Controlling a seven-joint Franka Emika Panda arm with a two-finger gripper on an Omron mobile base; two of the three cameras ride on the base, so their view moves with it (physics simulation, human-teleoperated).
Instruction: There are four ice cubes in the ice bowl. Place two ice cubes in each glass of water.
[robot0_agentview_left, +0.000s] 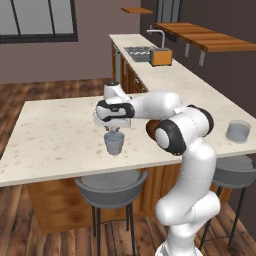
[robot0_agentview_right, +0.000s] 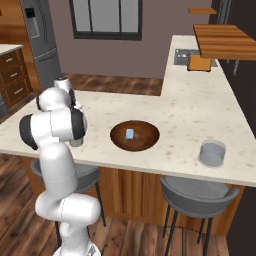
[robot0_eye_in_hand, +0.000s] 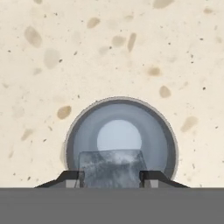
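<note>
Ice cube in hand: a pale cube (robot0_eye_in_hand: 111, 168) is pinched between the two dark fingertips (robot0_eye_in_hand: 72, 178), hanging right over the mouth of the near glass (robot0_eye_in_hand: 120, 140), toward its 6 o'clock rim in the hand view
Gripper: the gripper (robot0_agentview_left: 115, 129) sits just above that glass (robot0_agentview_left: 114, 142), pointing straight down
Ice bowl: the wooden bowl (robot0_agentview_right: 135, 135) lies at about 3 o'clock from the near glass in the right base view, with one cube (robot0_agentview_right: 129, 133) showing inside; I cannot tell if others lie hidden
Second glass: the other tumbler (robot0_agentview_right: 212, 153) stands well apart, at 3 o'clock past the bowl, near the counter edge
Step in hand: judged to be the drop into the near glass
Doing it well: nudge the cube toward the glass centre before letting go, since it hangs close to the rim; release low, so water does not splash and the cube cannot bounce out
Surface: speckled cream stone counter (robot0_agentview_left: 55, 135), flat and smooth, so a missed cube would likely slide
Room: two grey stools (robot0_agentview_left: 111, 187) below the counter, sink (robot0_agentview_left: 139, 51) and orange toaster (robot0_agentview_left: 161, 56) at 12 o'clock, wood floor
</note>
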